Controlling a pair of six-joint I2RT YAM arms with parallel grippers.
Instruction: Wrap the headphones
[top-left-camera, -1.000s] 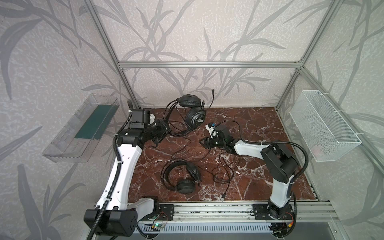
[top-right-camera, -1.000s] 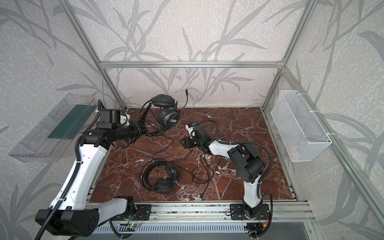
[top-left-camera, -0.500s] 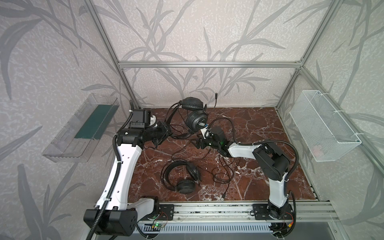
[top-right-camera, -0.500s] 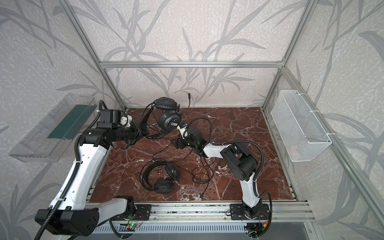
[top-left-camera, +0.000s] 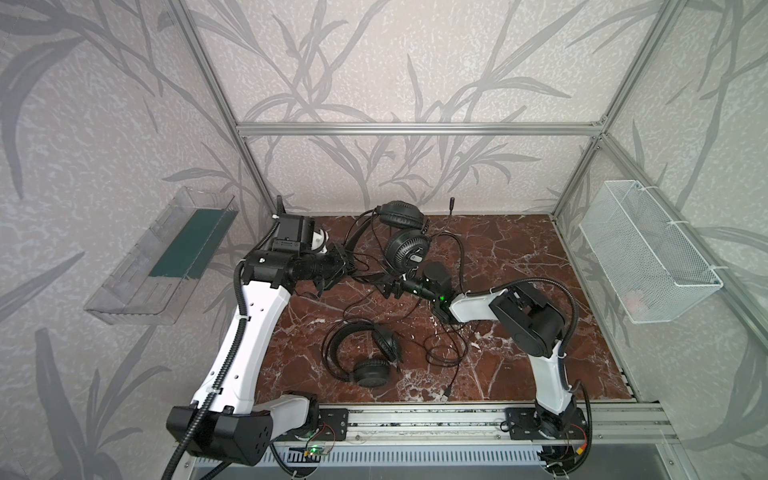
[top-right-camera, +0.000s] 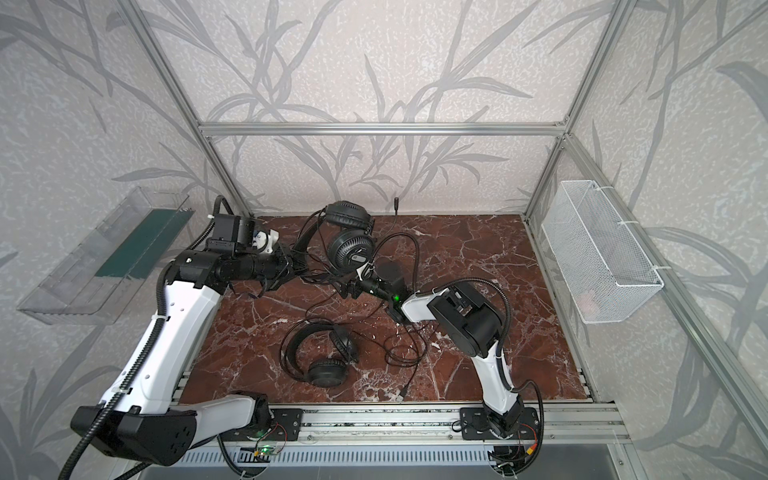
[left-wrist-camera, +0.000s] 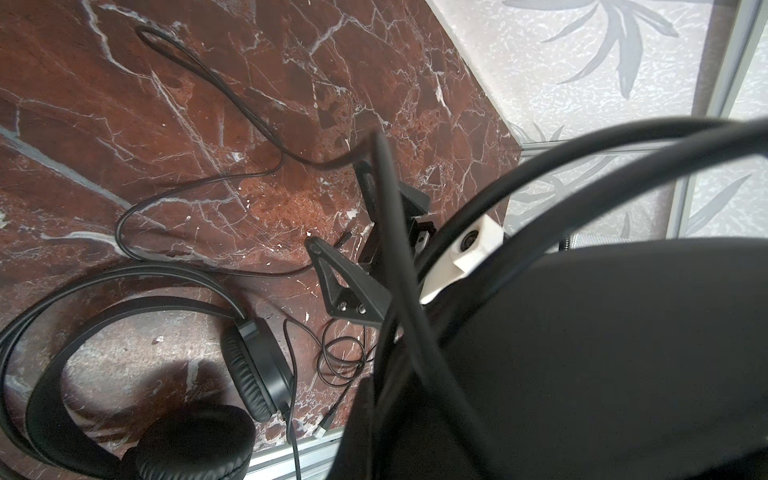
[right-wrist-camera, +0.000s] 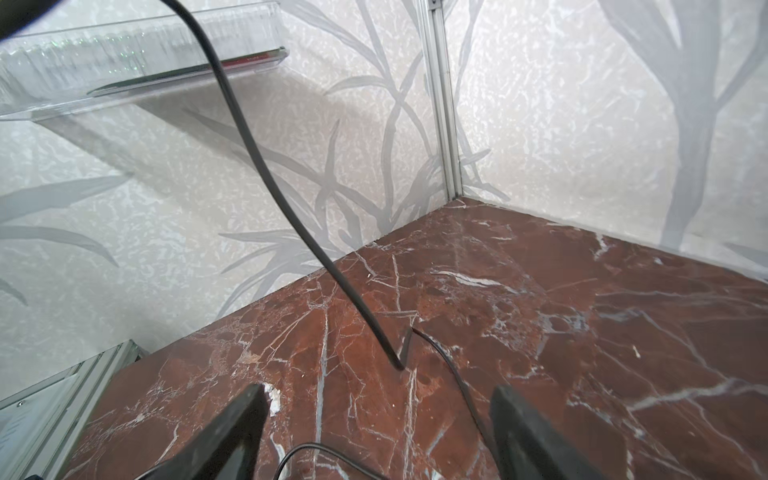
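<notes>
**As the right jaws spread, the arm closes in on the cable**

While the left gripper (top-left-camera: 345, 268) stays clamped on the thin headband of the rear black wired headset (top-left-camera: 405, 254) near the back wall, the right gripper (right-wrist-camera: 378, 390) has swung across toward it and widened. Its jaws now stand apart, gripping nothing, with the thin black cable (right-wrist-camera: 266, 166) hanging just ahead between them. That looks like setting up a fresh grasp for the next turn. A second black headset (top-left-camera: 368, 370) lies unwrapped on the red-brown marble tabletop (top-left-camera: 519, 257).

From high in front, looking down over the whole marble bench (top-left-camera: 519, 257); from each wrist, close and low across that bench.
</notes>
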